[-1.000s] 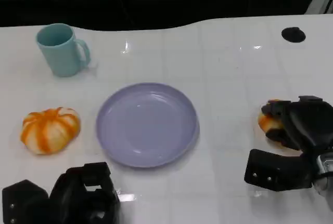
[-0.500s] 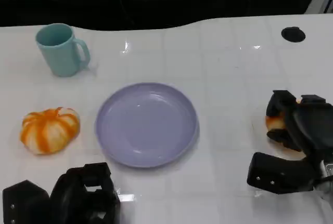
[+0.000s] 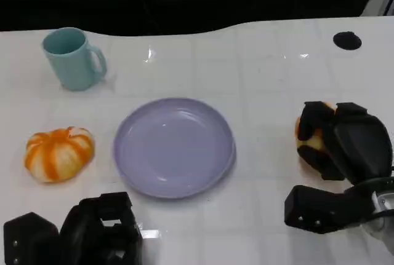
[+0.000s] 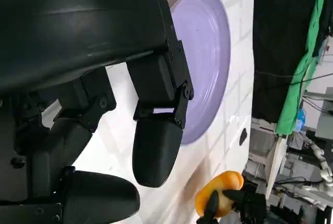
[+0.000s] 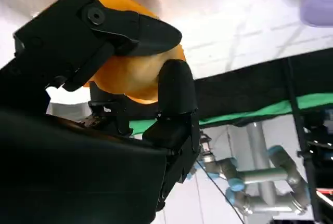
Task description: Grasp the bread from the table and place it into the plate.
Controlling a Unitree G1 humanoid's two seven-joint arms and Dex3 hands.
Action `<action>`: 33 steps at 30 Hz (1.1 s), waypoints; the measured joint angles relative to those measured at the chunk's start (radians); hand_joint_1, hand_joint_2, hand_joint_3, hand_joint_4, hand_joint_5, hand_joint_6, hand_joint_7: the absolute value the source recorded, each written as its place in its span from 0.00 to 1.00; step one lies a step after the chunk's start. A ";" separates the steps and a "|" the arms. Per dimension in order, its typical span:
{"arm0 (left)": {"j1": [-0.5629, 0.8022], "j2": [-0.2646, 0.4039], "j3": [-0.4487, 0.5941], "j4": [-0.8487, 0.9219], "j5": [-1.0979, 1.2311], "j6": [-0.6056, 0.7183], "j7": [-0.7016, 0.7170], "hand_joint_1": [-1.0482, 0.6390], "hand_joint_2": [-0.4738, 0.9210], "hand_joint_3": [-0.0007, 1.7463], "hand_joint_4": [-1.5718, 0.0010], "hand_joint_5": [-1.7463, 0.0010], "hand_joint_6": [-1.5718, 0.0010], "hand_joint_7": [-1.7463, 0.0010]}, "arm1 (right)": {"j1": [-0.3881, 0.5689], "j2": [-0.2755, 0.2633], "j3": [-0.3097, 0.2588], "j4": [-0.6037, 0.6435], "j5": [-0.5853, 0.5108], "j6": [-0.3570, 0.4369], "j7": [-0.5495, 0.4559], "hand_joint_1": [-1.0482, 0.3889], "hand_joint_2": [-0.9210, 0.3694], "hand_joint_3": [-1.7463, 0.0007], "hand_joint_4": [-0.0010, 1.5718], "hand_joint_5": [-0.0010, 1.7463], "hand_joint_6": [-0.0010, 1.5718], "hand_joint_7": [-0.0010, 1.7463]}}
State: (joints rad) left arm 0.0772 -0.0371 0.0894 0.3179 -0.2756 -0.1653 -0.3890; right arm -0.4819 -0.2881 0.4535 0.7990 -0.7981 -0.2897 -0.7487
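From the head view we see the right hand (image 3: 345, 148) at the table's right side, its black fingers closed around the bread (image 3: 306, 137), an orange-yellow roll that shows at the hand's left edge; whether the roll touches the tabletop we cannot tell from here. The bread sits well apart from the lavender plate (image 3: 174, 147), which lies bare near the middle of the white table (image 3: 265, 74). Between roll and plate nothing stands. The left hand (image 3: 80, 234) sits low at the near left edge with nothing in it; how far its fingers are apart this view does not tell us. Left of the plate lies a small orange-and-white striped pumpkin (image 3: 59, 153), and beyond that stands a light blue mug (image 3: 72, 58), upright, handle toward the plate. A small black round mark (image 3: 347, 40) sits at the far right of the table. In the left wrist view we see the left hand's fingers (image 4: 156, 146) holding nothing, with the plate (image 4: 205, 52) beyond them and, farther off, the bread (image 4: 221, 193) in the right hand's black fingers (image 4: 247, 206). In the right wrist view the right hand's fingers (image 5: 174, 91) clamp the bread (image 5: 132, 70) from both sides, and a corner of the plate (image 5: 317, 0) shows at the edge.
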 measured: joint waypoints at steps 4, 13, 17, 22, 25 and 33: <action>0.000 0.000 0.000 0.000 0.000 0.000 0.000 0.05 0.16 1.00 0.00 0.30 0.12 0.34 | 0.022 0.000 0.000 -0.090 -0.005 -0.013 0.001 0.61 0.46 0.22 0.63 1.00 0.47 1.00; 0.000 0.000 0.000 0.001 0.000 0.000 0.000 0.03 0.18 0.99 0.00 0.30 0.12 0.35 | 0.044 0.014 0.000 -0.204 -0.005 -0.051 0.029 0.61 0.50 0.17 0.64 1.00 0.48 1.00; 0.000 -0.001 -0.001 0.002 0.000 0.000 0.000 0.02 0.20 0.98 0.00 0.31 0.12 0.35 | 0.043 0.047 0.000 -0.223 -0.004 -0.055 0.052 0.62 0.50 0.16 0.64 1.00 0.49 1.00; 0.000 -0.002 0.000 0.003 0.000 0.000 0.000 0.01 0.21 0.97 0.00 0.30 0.11 0.35 | 0.019 0.096 0.005 -0.223 -0.001 -0.081 0.077 0.61 0.49 0.17 0.64 1.00 0.49 0.99; -0.001 -0.002 0.000 0.004 0.000 0.000 0.000 0.01 0.22 0.97 0.00 0.31 0.11 0.36 | -0.019 0.124 0.019 -0.208 -0.002 -0.096 0.098 0.59 0.47 0.19 0.63 1.00 0.50 0.96; -0.001 -0.003 -0.002 0.011 0.008 -0.006 0.000 0.00 0.25 0.94 0.00 0.31 0.11 0.37 | -0.109 0.221 0.087 -0.104 -0.025 -0.096 0.114 0.58 0.50 0.21 0.63 1.00 0.49 1.00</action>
State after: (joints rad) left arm 0.0761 -0.0398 0.0870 0.3286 -0.2673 -0.1708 -0.3892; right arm -0.5909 -0.0667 0.5410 0.6949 -0.8235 -0.3860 -0.6343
